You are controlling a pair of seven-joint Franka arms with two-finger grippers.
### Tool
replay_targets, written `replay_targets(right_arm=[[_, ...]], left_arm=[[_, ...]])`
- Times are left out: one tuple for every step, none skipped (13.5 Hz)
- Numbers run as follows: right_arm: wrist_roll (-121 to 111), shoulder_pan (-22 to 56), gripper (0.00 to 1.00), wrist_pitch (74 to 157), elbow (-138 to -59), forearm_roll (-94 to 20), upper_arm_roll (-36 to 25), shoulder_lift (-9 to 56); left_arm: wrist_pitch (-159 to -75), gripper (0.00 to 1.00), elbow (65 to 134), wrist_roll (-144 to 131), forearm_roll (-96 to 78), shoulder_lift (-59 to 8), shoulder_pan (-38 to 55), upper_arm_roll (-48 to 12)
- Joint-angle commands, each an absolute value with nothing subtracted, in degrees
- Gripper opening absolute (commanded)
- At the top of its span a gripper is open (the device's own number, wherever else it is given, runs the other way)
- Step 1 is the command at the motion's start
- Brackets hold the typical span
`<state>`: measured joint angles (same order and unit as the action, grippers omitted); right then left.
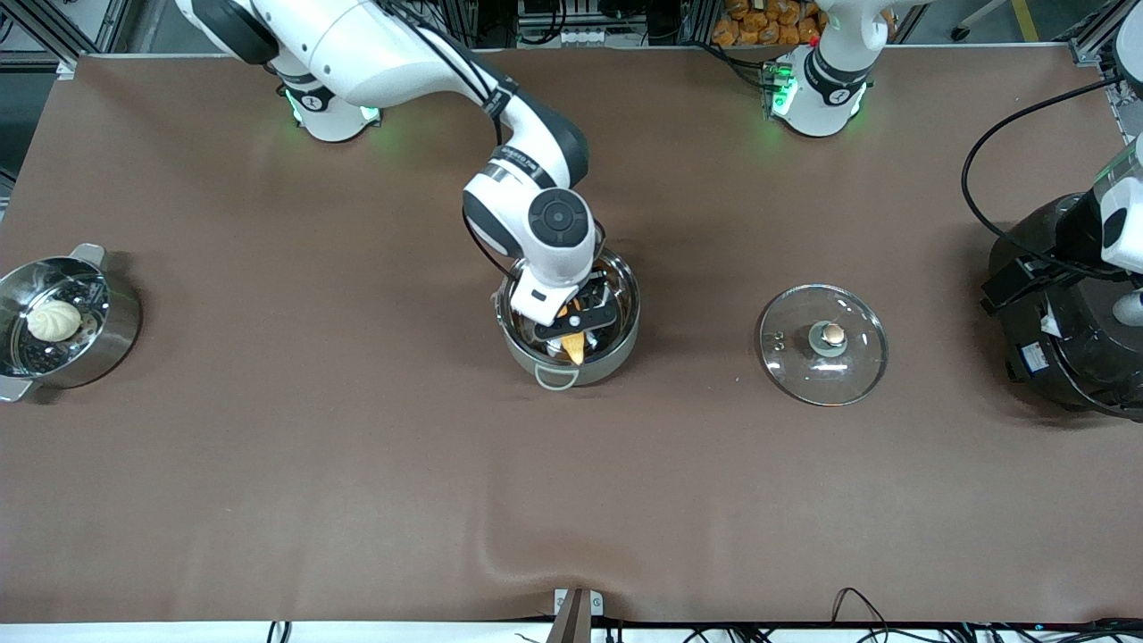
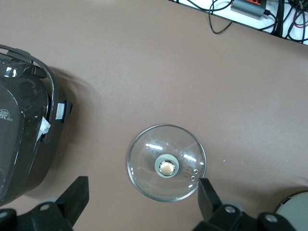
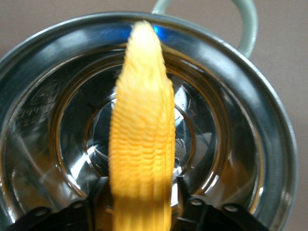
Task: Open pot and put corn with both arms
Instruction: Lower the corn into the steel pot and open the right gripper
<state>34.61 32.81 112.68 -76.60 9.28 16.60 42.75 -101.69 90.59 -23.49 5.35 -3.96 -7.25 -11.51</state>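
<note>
The steel pot (image 1: pixel 625 313) stands open at the middle of the table. My right gripper (image 1: pixel 576 323) reaches down into it and is opening to let go of the yellow corn (image 1: pixel 573 346). In the right wrist view the corn (image 3: pixel 142 125) points lengthwise across the pot's shiny inside (image 3: pixel 231 139), loose between the right gripper's opening fingers (image 3: pixel 142 192). The glass lid (image 1: pixel 853 357) with its coppery knob (image 1: pixel 832 335) lies flat on the table beside the pot, toward the left arm's end. My left gripper (image 2: pixel 142 192) is open and empty, up over the table by the lid (image 2: pixel 149 149).
A big black rice cooker (image 1: pixel 1072 339) stands at the left arm's end, also in the left wrist view (image 2: pixel 19 139). A steel steamer pot (image 1: pixel 120 313) with a white bun (image 1: pixel 54 319) stands at the right arm's end. Brown cloth covers the table.
</note>
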Motion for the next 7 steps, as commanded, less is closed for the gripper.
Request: replay_targets(right_arm=[[35.95,33.49,1.0,112.33,-74.71,10.64,15.82,43.6],[35.95,33.14,1.0,112.24,-74.71,10.46,15.82,43.25],[35.95,32.79,1.0,111.98,-74.62,10.11,15.82,42.63],[35.86,31.57,1.0,111.89,-74.71,9.76,15.91,41.93],[36.03,30.25,1.0,109.71,-74.71,9.49,16.17,40.71],[36.56,28.84,1.0,106.03,-74.62,8.8,16.17,38.87],[35.87,26.48,1.0,103.04,-74.62,8.18,16.35,36.76]], left_arm=[[-100.2,1.0,90.18,-21.36,5.01,-3.25,-7.21,-11.86],[-99.67,1.0,90.09,-20.4,5.1,-2.82,-7.21,-12.21],[-99.67,1.0,90.09,-18.3,5.1,-2.73,-7.29,-12.22],[-99.58,1.0,90.09,-15.93,5.01,-2.72,-7.29,-12.22],[-99.41,1.0,90.09,-14.6,5.01,-2.72,-7.29,-12.13],[-98.8,1.0,90.17,-14.42,4.92,-2.72,-7.29,-12.13],[-98.62,1.0,90.18,-14.5,4.92,-2.72,-7.21,-12.48]])
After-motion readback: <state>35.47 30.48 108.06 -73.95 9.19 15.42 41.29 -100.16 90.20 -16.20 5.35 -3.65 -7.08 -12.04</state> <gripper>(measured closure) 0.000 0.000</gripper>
